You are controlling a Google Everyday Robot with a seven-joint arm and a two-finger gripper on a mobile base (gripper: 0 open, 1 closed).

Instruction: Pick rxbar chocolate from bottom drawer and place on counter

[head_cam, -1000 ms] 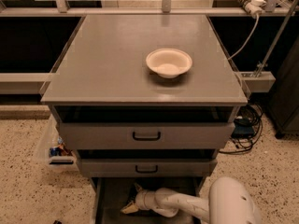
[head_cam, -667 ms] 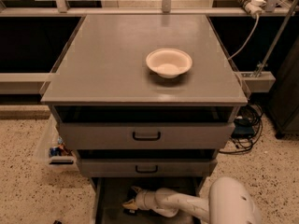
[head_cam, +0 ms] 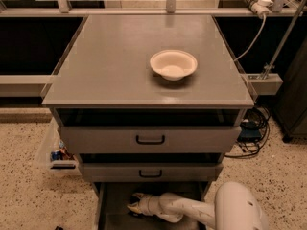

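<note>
You have one counter [head_cam: 110, 66], the flat grey top of the cabinet, and one pale bowl [head_cam: 173, 64] standing upright on it, right of centre and toward the front. Below the top you can count three drawers. Two are grey-fronted drawers, upper [head_cam: 105, 139] and lower [head_cam: 105, 172], each with one black handle, and both look pushed in. Under them is the one bottom drawer [head_cam: 112, 202], pulled out toward you, with its dark floor showing between low side walls.

You have one white arm [head_cam: 192, 210], reaching in from the lower right and lying low across the open bottom drawer. Its one gripper [head_cam: 134, 202] is inside that drawer, left of centre, close above the floor and just below the front of the lower handled drawer.

The jaws are closing, but you cannot tell whether they are gripping anything. The bar does not show plainly either. The drawer floor around the jaws is dark, so you cannot tell where the bar lies relative to them. No bar is on the counter.

On the speckled floor to the left of the cabinet sits one clear bin [head_cam: 53, 152] with small coloured items in it. A tangle of cables [head_cam: 252, 128] lies on the right.
</note>
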